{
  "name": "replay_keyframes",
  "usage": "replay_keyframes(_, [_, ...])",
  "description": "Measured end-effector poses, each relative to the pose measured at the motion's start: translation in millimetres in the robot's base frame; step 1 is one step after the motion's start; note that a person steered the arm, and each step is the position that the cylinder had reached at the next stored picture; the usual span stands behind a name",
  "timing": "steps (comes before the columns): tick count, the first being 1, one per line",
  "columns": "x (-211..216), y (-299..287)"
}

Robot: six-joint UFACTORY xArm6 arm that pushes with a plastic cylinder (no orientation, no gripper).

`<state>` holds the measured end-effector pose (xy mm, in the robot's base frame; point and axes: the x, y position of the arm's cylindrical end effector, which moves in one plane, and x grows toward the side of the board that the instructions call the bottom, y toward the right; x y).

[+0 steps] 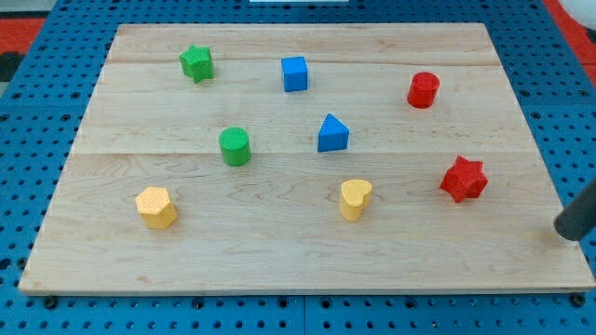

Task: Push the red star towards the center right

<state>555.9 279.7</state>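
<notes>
The red star (pixel 463 179) lies on the wooden board (pixel 279 251) at the view's right, a little below mid-height. My tip (pixel 566 233) shows at the view's right edge as the end of a dark rod. It is to the right of and slightly below the red star, well apart from it and touching no block.
A red cylinder (pixel 423 89) is above the star. A blue triangle (pixel 332 133), blue cube (pixel 294 73) and yellow heart (pixel 355 198) are near the middle. A green star (pixel 196 63), green cylinder (pixel 235 146) and yellow hexagon (pixel 156 207) are at the left.
</notes>
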Motion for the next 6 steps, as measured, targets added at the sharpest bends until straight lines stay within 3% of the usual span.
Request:
replay_keyframes(1, [-58.3,-43.9])
replay_keyframes(2, [-17.0,-56.9])
replay_keyframes(3, [-15.7,-113.1])
replay_keyframes(4, [-56.9,-111.9])
replay_keyframes(5, [-64.5,-100.6])
replay_keyframes(6, [-16.2,-96.7])
